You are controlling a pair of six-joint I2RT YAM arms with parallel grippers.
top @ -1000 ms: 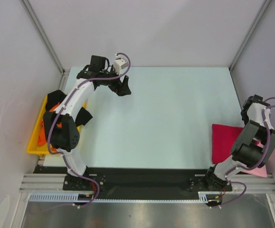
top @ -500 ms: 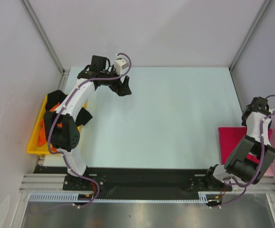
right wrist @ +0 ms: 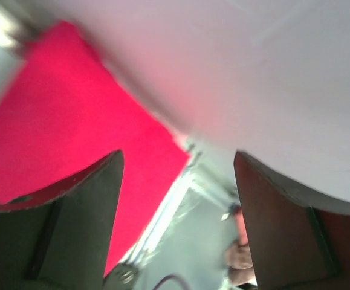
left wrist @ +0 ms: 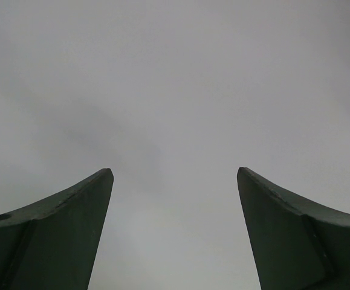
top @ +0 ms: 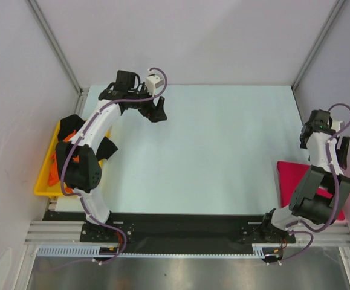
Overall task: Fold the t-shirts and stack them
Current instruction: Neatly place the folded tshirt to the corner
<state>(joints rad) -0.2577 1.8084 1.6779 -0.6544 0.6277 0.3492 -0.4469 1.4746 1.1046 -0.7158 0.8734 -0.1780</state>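
Observation:
A folded crimson t-shirt (top: 289,178) lies flat at the table's right edge, partly under my right arm; it also fills the left of the right wrist view (right wrist: 60,103). My right gripper (top: 307,136) (right wrist: 178,154) hangs above the shirt's far side, open, with nothing between its fingers. An orange t-shirt (top: 54,172) and a black t-shirt (top: 72,124) lie bunched in the yellow tray (top: 40,186) at the left. My left gripper (top: 157,113) (left wrist: 175,172) stands open over bare table at the far left, empty.
The yellow tray sits on the table's left edge beside my left arm's base. White walls and metal frame posts (top: 311,54) close in the table on the left, far and right sides. The right wall (right wrist: 271,72) is close to my right gripper.
My right gripper has opened and let go of the crimson t-shirt, then lifted toward the far side. The shirt ended a little further right. The left arm has not moved.

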